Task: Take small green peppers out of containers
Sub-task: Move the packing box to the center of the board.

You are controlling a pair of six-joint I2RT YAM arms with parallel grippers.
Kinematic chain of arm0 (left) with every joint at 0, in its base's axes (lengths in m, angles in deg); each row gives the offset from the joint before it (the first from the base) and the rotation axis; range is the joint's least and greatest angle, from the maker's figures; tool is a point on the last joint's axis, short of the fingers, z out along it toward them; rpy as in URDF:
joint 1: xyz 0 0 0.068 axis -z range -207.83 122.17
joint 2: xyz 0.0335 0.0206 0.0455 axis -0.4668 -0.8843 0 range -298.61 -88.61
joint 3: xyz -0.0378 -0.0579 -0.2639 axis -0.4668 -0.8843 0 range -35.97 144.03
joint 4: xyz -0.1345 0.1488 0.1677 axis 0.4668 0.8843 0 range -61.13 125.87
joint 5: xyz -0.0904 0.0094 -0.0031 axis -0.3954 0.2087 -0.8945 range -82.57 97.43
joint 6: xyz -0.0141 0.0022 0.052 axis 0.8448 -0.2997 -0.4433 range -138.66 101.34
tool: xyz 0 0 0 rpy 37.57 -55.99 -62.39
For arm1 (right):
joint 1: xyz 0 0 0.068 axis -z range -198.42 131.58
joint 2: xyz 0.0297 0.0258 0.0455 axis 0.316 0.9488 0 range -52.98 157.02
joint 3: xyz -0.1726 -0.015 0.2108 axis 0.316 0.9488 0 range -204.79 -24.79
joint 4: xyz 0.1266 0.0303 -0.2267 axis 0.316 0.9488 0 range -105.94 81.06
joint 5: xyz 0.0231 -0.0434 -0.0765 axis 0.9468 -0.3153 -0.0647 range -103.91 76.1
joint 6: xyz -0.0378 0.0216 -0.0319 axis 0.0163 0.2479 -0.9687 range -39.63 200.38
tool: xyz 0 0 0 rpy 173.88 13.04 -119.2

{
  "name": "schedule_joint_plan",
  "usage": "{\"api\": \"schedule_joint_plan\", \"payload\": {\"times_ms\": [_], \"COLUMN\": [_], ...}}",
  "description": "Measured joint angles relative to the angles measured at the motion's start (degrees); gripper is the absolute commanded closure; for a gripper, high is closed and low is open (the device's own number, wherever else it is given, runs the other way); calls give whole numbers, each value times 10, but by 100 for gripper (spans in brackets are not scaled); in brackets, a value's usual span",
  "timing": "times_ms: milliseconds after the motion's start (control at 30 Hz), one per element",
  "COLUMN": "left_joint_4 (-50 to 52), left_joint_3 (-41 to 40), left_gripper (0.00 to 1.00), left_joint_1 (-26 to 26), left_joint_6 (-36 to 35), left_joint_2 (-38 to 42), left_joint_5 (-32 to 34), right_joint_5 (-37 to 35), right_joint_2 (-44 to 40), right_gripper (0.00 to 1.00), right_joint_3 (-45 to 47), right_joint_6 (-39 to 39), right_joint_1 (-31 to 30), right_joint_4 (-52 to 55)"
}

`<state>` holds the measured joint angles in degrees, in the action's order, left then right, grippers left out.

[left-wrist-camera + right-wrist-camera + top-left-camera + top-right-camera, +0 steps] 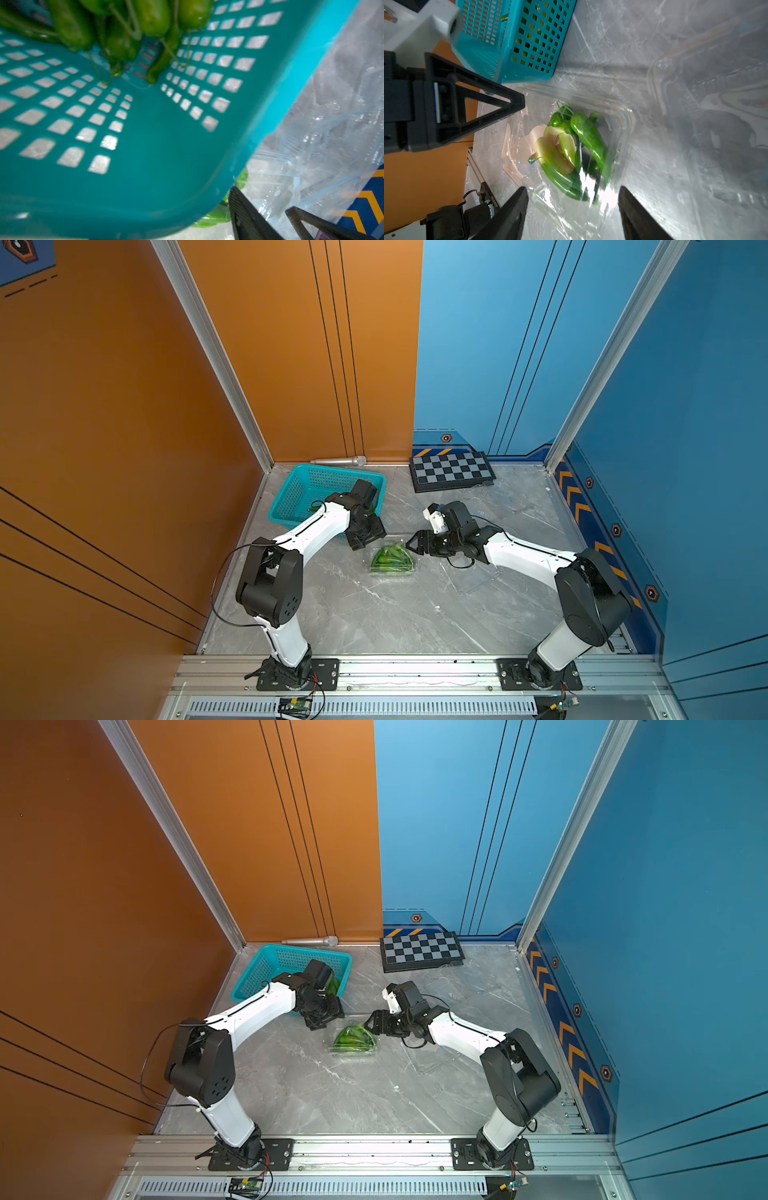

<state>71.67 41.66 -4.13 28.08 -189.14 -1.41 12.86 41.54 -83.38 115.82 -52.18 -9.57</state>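
One teal basket (309, 483) sits at far left by the orange wall, with several small green peppers (116, 39) lying in one corner. One silver microphone (338, 461) lies behind it. The left gripper (368, 539) has its jaws parted and grips nothing. It hangs at the basket's near-right corner and partly blocks that corner in both top views. One clear container (392, 572) rests mid-table (374, 614) between the two grippers, lid laid open, holding a pepper pile (583, 145) of several pieces. The right gripper (411, 542), jaws likewise parted and empty, points at that container's right end. One chessboard (451, 470) lies at the rear. At right lies at least one empty container (691, 79); the transparent plastic reads poorly, so the count is tentative.
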Motion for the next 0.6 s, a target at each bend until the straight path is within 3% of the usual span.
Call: {"api": "schedule_joint_plan", "payload": {"times_ms": [267,500,600], "left_joint_4": [-10,-28,-63], "left_joint_3": [-18,-160,-231], "left_gripper": [33,34,34], "left_joint_1": [-13,-126,-149], "left_joint_6": [-14,-35,-38], "left_joint_2": [27,172,204], "left_joint_5": [-25,-54,-85], "right_joint_5": [-1,-14,-17], "right_joint_2": [9,9,9], "right_gripper": [29,29,29], "right_joint_3": [-24,-51,-52], "right_joint_6": [-15,-22,-22], "right_joint_1": [20,19,18], "right_joint_4": [28,52,60]}}
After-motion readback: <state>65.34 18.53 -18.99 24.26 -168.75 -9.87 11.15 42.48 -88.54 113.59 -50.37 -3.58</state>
